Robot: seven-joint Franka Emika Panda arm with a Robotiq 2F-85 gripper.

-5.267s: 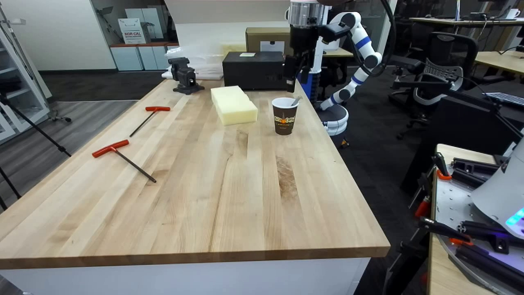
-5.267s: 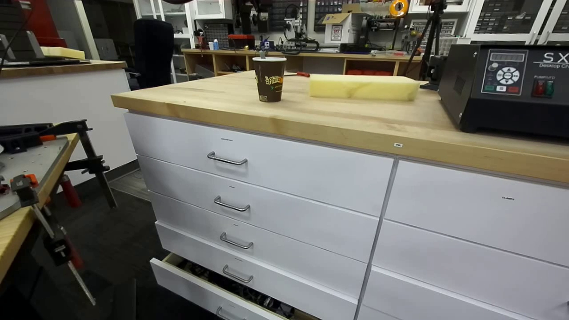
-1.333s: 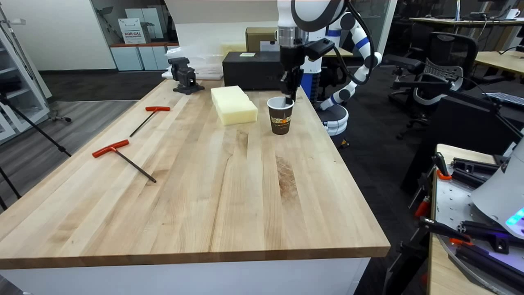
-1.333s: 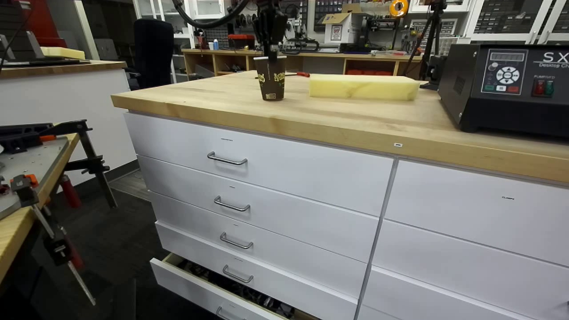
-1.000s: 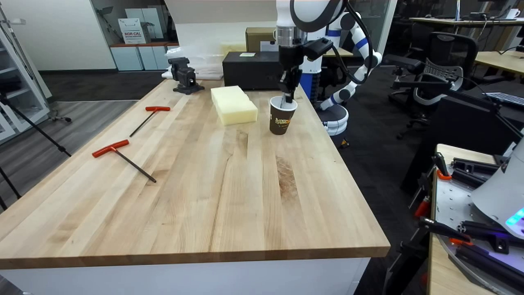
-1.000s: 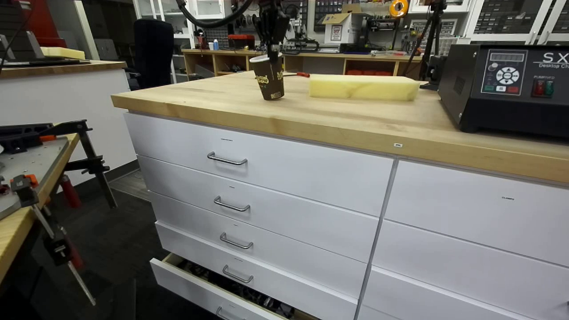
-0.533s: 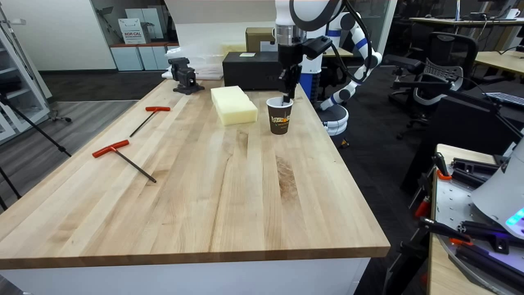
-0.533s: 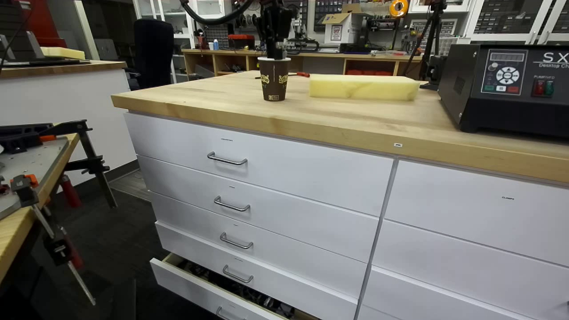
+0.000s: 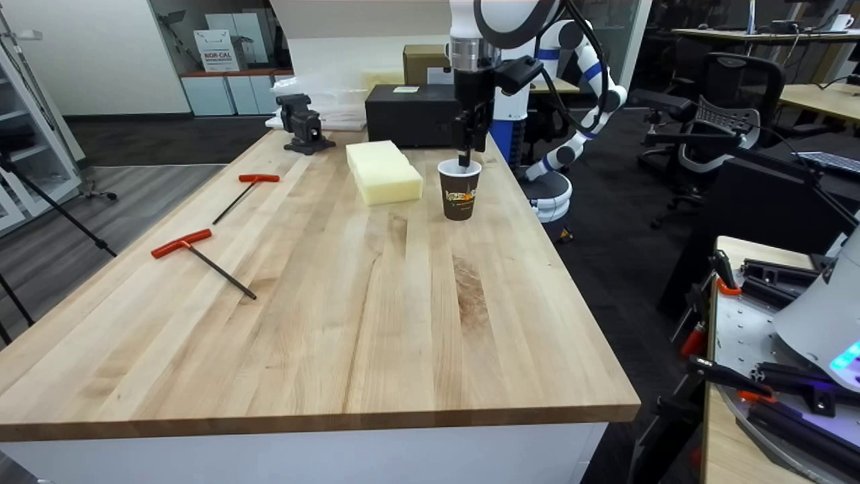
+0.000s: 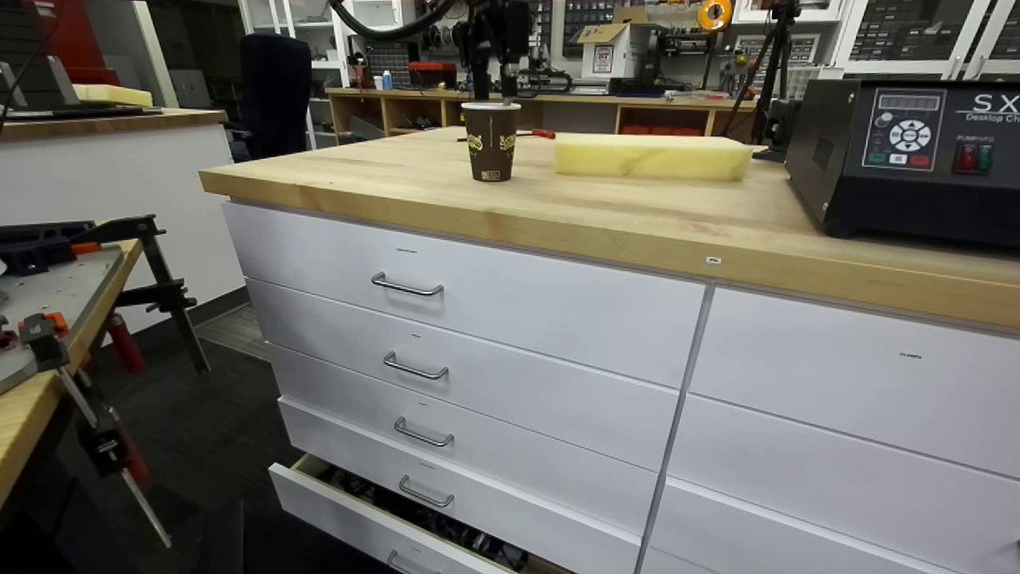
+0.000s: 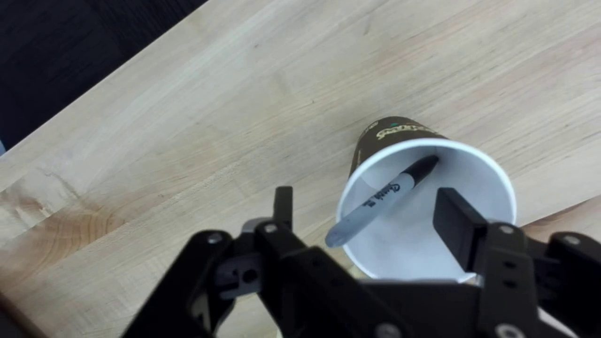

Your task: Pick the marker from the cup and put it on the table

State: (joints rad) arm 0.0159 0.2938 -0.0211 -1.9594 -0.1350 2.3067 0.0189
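The dark brown cup (image 9: 460,196) stands upright on the table (image 9: 363,323), also seen in an exterior view (image 10: 491,147). In the wrist view the cup's pale rim (image 11: 498,171) faces me. The marker (image 11: 381,202) leans inside it, dark end down in the cup, pale end sticking out over the rim. My gripper (image 11: 368,213) is open and empty. One finger is over the cup's mouth, the other outside the rim, with the marker's pale end between them, untouched. Both exterior views show the gripper (image 9: 470,153) (image 10: 495,88) just above the cup; the marker is hard to make out there.
A yellow foam block (image 9: 386,176) lies beside the cup. A black machine box (image 9: 416,115) and a small vise (image 9: 304,124) stand at the table's end. Two red-handled T-tools (image 9: 185,243) lie along one side. The table's edge is close to the cup.
The gripper has come down to the cup since five seconds ago. The cup was tilted one second ago and stands upright now. The fingers have spread apart since half a second ago.
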